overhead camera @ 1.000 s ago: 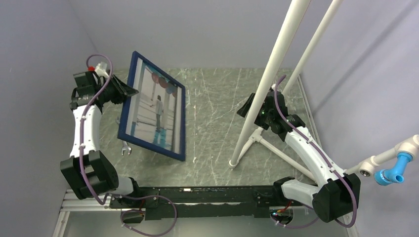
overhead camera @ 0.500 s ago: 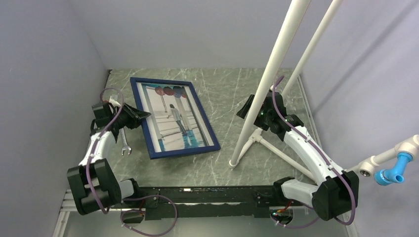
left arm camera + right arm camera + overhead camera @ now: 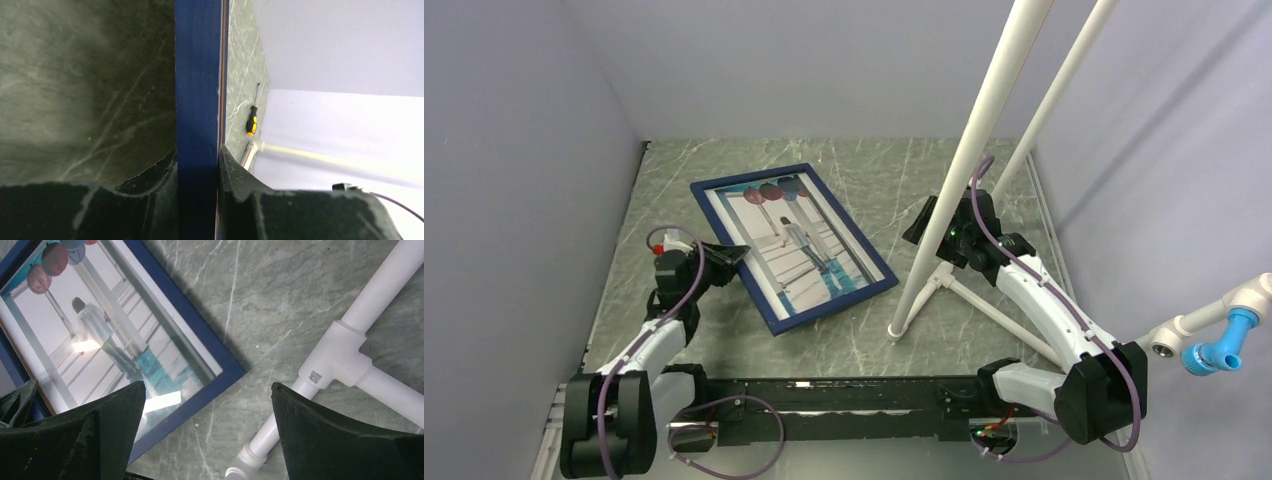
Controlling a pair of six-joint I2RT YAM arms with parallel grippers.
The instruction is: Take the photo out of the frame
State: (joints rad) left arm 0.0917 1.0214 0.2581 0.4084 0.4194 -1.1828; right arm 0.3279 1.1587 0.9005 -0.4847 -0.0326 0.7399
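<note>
On the grey-green marbled table (image 3: 864, 170), the frame (image 3: 750, 179) lay picture side up, left of centre and turned at an angle to the table edges. The photo (image 3: 799, 250) sat inside the frame (bright reflections crossed its glossy face in the right wrist view). The red and blue balls were at the far end and the figure was near the middle.

The left gripper (image 3: 197, 159) was closed on the frame's left long side. In the left wrist view, the dark blue rail ran straight up between the two black fingers (image 3: 160, 175), and each finger pressed against one face of it. The held side was raised off the table.

The right gripper (image 3: 207, 392) stood with its jaws wide apart and held nothing. It hung above the table to the right of the frame, close to the white pipe stand (image 3: 984, 130). Its camera showed the frame's right-hand corner below the gap between the fingers. A white tee joint of the stand lay further to the right in that view.

A screwdriver (image 3: 251, 121) with a yellow and black handle lay on the table beyond the frame, near a white pipe. It was visible only in the left wrist view.
</note>
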